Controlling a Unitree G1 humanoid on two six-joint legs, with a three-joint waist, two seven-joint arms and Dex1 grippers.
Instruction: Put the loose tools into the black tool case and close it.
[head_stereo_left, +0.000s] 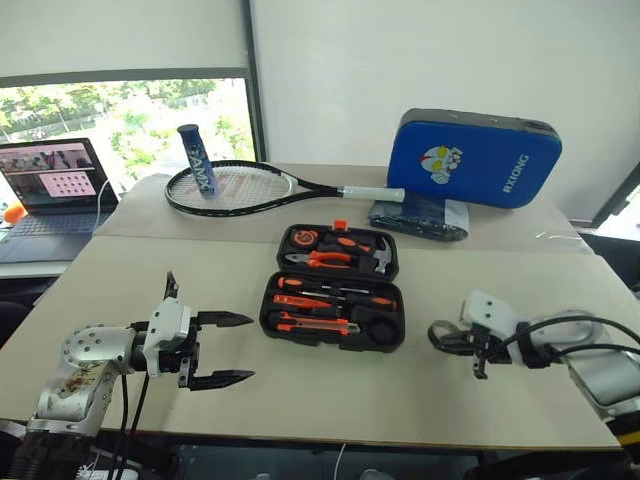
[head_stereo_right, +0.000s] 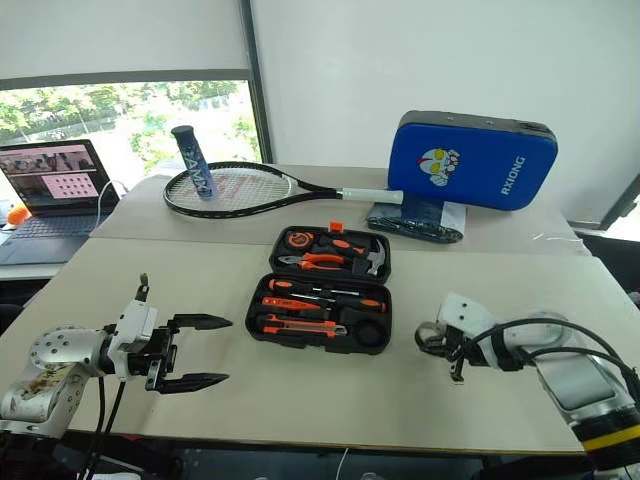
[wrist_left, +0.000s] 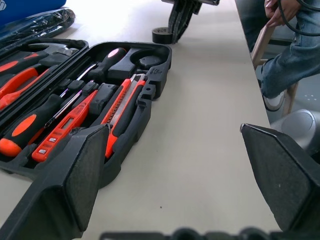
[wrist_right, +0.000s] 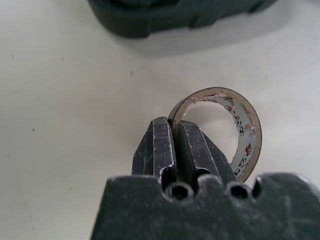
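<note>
1. I have the right gripper (wrist_right: 175, 145) at the lower right of the head view, its fingers clamped on the wall of the tape roll (wrist_right: 240, 131); the roll lies flat at the fingertips, above the worktop (head_stereo_left: 330, 400).
2. The left gripper (head_stereo_left: 222, 349) sits at the lower left of the frame, fingers spread wide and holding nothing, pointing toward the case.
3. The black tool case (head_stereo_left: 335, 290) lies open at the centre of the frame. Its near half carries the two screwdrivers (head_stereo_left: 335, 288), the tester screwdriver (head_stereo_left: 305, 301) and the utility knife (head_stereo_left: 315, 324).
4. A round pocket (head_stereo_left: 374, 322) at the right end of the near half looks like the roll's seat; I judge it still vacant, though I cannot tell for certain.
5. Step in hand: carry the roll to that pocket. I would clear the case rim first, then keep the roll flat over the pocket before releasing, since a grip on one thin wall lets it swing.
6. I keep the left gripper well apart from the case until the roll is seated; the lid comes afterwards.
7. The worktop is pale and matt. Behind it a second worktop holds a racket (head_stereo_left: 235, 188), a dark tube (head_stereo_left: 198, 160) and a blue padded rectangle (head_stereo_left: 470, 158). A laptop (head_stereo_left: 50, 185) sits at the upper left by a window.
</note>
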